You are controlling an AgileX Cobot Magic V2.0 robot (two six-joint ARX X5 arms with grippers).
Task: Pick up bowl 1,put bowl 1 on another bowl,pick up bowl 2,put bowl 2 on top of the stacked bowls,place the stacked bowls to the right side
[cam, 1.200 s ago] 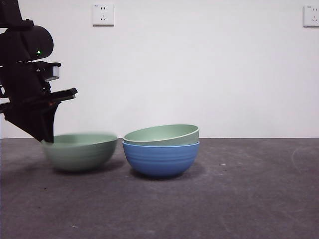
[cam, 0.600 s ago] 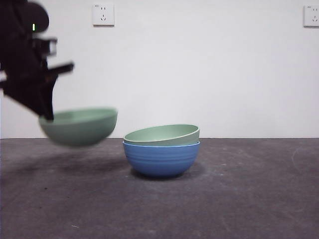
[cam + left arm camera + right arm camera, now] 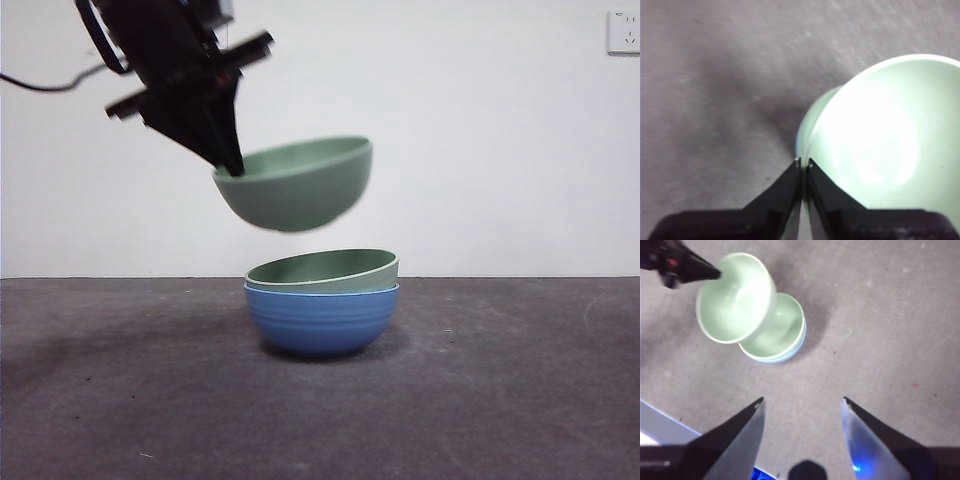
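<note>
A pale green bowl (image 3: 295,183) hangs in the air, slightly tilted, just above the other two. My left gripper (image 3: 228,160) is shut on its rim; in the left wrist view the jaws pinch the rim (image 3: 803,165) of this bowl (image 3: 880,145). Below it the blue bowl (image 3: 322,318) stands on the table with another pale green bowl (image 3: 322,270) nested in it at a tilt. The right wrist view shows the lifted bowl (image 3: 735,297) over the nested pair (image 3: 777,335), with my right gripper (image 3: 802,402) open, high and apart from them.
The dark grey table (image 3: 500,400) stretches to both sides of the bowls. A white wall with a socket (image 3: 624,30) stands behind. A pale edge (image 3: 660,425) shows at a corner of the right wrist view.
My left gripper has lifted the pale green bowl off the table at the left and carried it right and up, until it hangs over the blue bowl's stack.
</note>
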